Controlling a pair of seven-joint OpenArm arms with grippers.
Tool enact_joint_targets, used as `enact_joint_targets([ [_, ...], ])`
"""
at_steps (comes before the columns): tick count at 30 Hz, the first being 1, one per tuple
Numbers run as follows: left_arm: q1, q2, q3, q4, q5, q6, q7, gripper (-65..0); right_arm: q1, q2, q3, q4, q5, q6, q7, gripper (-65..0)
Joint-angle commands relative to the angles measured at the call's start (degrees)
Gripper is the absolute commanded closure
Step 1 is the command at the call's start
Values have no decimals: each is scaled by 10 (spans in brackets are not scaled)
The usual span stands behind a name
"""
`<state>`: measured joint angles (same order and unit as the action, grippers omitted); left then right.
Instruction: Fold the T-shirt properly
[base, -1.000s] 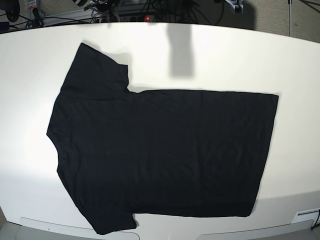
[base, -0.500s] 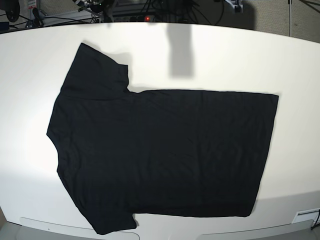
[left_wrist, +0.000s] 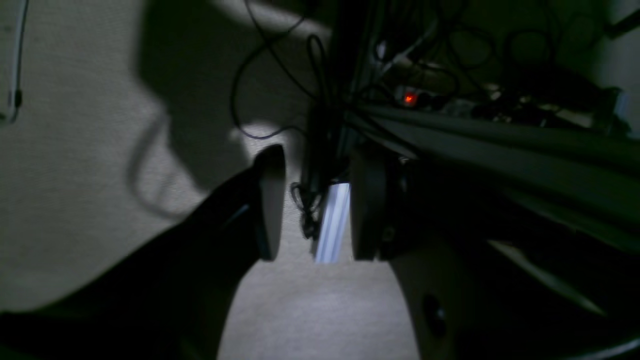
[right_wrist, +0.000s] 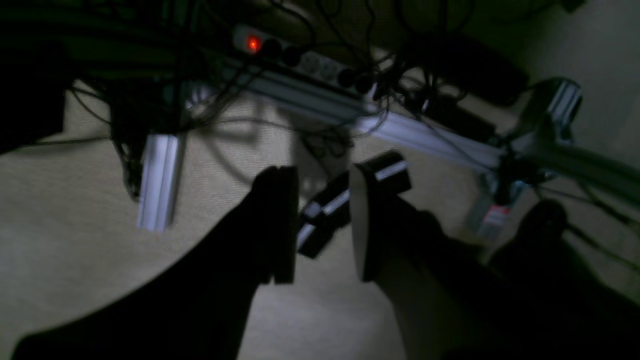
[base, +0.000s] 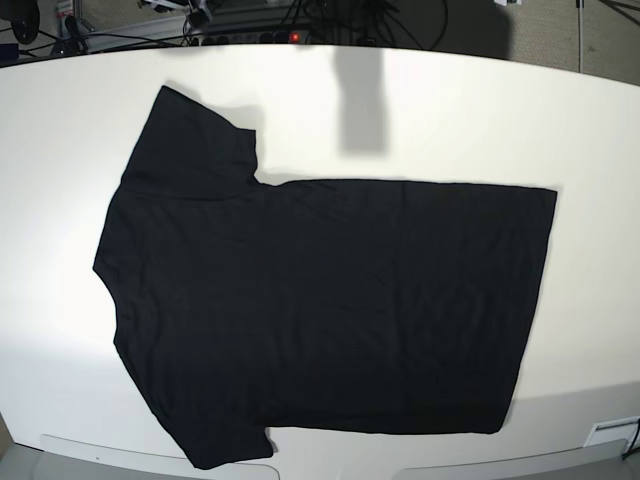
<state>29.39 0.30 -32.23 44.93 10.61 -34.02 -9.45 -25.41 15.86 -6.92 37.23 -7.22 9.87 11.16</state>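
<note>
Black T-shirt (base: 325, 305), flat and unfolded.

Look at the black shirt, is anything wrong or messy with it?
No, nothing stands out. The black shirt lies flat on the white table, both sleeves out, just turned sideways. I can't see its underside.

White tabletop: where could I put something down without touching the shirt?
The tabletop has a broad bare patch beyond the T-shirt's upper long side, right of the upper sleeve. Narrower bare strips border its hem and collar. It's crowded behind the table's far edge, with cables.
</note>
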Motion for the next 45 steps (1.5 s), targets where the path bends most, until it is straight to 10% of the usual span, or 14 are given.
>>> enact_joint_targets([
  [1, 26, -2, -2, 30, -7, -16, -2, -215, -26, 14, 0, 31, 7, 1, -3, -183],
  [14, 250, -7, 33, 474, -31, -44, 43, -215, -319, 165, 4, 448, 92, 3, -78, -183],
  [23, 247, -110, 34, 699, 25, -44, 97, -215, -390, 237, 110, 649, 78, -1, -163, -183],
  [35, 50, -233, 179, 655, 247, -42, 97, -220, -391, 270, 201, 723, 29, -1, -184, -183],
  [45, -128, -320, 301, 470, 260, -40, 81, -222, -391, 265, 201, 723, 29, -1, -258, -183],
])
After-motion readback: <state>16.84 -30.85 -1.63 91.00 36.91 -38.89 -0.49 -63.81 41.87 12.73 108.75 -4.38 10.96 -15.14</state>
